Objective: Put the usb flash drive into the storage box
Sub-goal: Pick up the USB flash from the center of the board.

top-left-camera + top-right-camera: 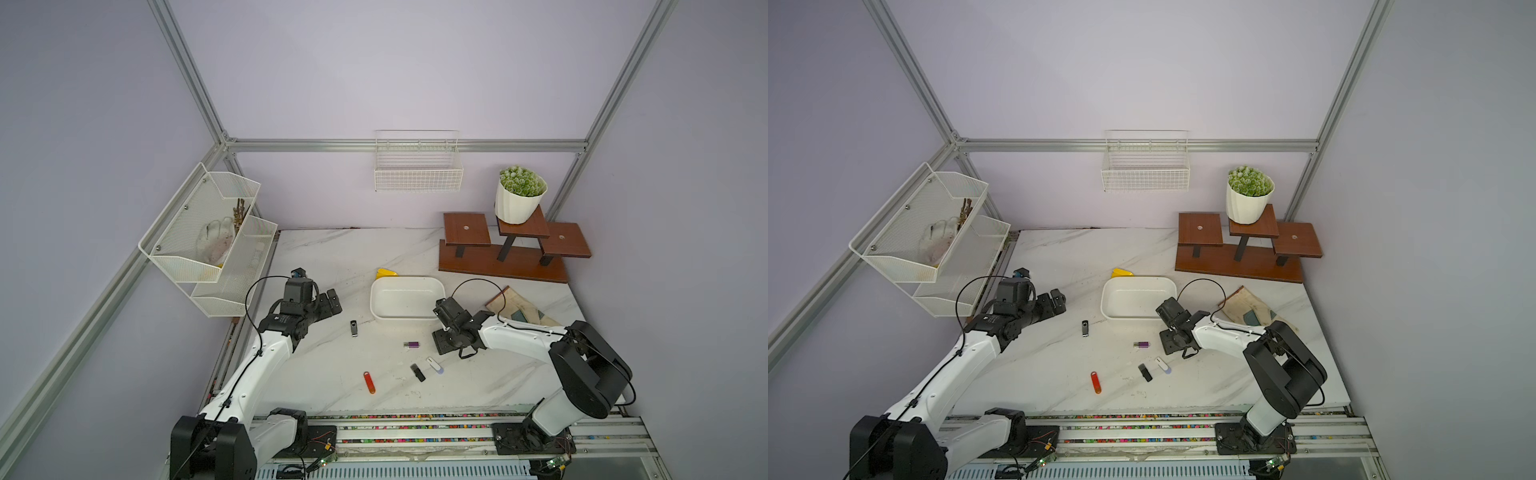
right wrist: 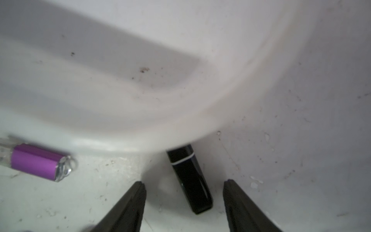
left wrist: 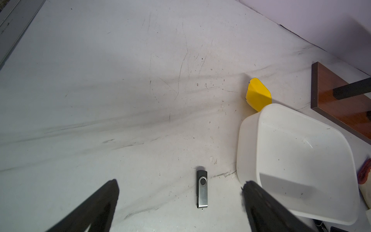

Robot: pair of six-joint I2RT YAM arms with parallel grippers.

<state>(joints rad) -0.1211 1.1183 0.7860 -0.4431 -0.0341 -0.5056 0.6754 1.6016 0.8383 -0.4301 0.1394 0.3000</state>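
Right fingers (image 2: 130, 206): parted and gripping nothing. A black flash drive (image 2: 189, 178) with a thin white band lay between them, clear of both. Its far end sat at the blurred rim of the storage box (image 2: 180, 112), outside the box as far as could be judged; the arm hid it in both top views. Left fingers (image 3: 94, 209): spread wide and empty above the tabletop (image 3: 120, 100), with a black-and-silver swivel drive (image 3: 202, 188) lying ahead of them. Storage box interior: bare in both top views. Loose on the tabletop before it: purple drive (image 1: 411, 344), white drive (image 1: 434, 365), black capped drive (image 1: 417, 372), red drive (image 1: 369, 382). Judged status: nothing stowed yet, first grasp not yet made, every drive left to carry.
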